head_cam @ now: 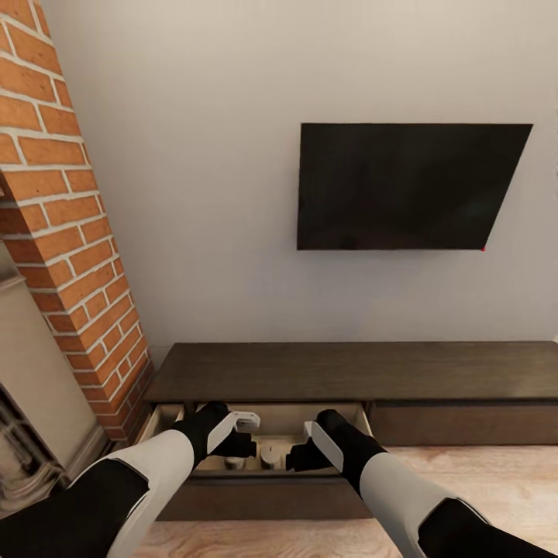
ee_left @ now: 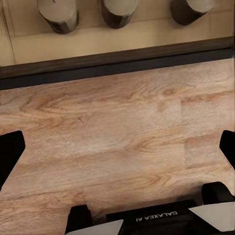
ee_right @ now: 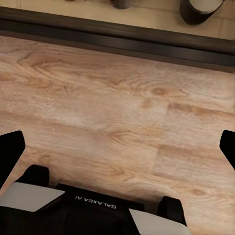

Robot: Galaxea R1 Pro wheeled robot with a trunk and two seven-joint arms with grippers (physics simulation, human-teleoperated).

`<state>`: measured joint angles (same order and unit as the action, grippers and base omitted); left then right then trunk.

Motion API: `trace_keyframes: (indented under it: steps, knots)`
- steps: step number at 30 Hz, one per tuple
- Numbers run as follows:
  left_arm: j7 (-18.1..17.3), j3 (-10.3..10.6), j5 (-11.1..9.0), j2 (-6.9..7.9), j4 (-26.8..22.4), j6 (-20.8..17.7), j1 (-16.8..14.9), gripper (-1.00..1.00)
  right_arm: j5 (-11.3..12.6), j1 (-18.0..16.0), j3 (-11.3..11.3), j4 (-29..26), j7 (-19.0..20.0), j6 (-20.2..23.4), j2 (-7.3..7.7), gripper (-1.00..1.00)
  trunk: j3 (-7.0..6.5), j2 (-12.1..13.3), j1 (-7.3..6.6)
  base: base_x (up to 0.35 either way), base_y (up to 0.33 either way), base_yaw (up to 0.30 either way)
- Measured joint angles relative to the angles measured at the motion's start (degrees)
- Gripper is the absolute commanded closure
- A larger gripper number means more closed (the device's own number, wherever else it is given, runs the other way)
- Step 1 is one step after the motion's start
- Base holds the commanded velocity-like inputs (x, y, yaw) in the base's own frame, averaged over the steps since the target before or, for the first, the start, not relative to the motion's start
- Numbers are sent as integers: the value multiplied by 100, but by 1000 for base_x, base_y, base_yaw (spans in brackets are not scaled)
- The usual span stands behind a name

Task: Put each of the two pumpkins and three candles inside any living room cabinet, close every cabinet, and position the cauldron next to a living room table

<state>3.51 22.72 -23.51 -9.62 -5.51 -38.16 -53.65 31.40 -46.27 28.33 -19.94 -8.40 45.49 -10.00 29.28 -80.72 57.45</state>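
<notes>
Scene: the robot is standing before the long low dark-brown wooden TV cabinet [head_cam: 349,372], beneath a black wall-mounted television [head_cam: 411,186], with a red brick chimney column [head_cam: 70,232] on its left.
Cabinet state: the leftmost wide drawer [head_cam: 263,496] is standing pulled out, its pale wood interior exposed; the neighbouring drawer front is sitting flush.
Candles: three short stubby tan-beige cylindrical candles [ee_left: 117,11] are standing upright in a row on the drawer floor, just behind the dark front panel, as the left wrist view shows; they are apart from one another.
Pumpkins and cauldron: not assessed from these views.
Left gripper [head_cam: 240,434]: hanging over the floor in front of the open drawer, its two black fingers spread apart with nothing between them.
Right gripper [head_cam: 306,449]: likewise hanging over the floor in front of the drawer, fingers spread and empty.
Floor: both wrist views are looking down on light oak plank flooring [ee_right: 117,107] in front of the drawer panel.
Step in hand (judgement): the drawer appears due for closing, or for receiving further items.
Recommended practice: to close, both grippers should be meeting the dark front panel squarely, at matching heights, and pushing evenly so the drawer is not racking.
Risk: a jerky shove is likely to be toppling the upright candles; a slow, steady push is advised.
</notes>
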Motion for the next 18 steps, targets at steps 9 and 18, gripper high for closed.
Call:
trace_keyframes:
  steps: [9,18]
  knots:
    - [4,-12,-31,3,93,572,14,-100,-13,22,198,46,19,-73,0,-100,-81,1,2,-109,-69,0]
    - [14,-6,-28,3,121,614,23,-100,-28,41,234,149,21,-88,0,-100,-123,0,1,-157,-120,0]
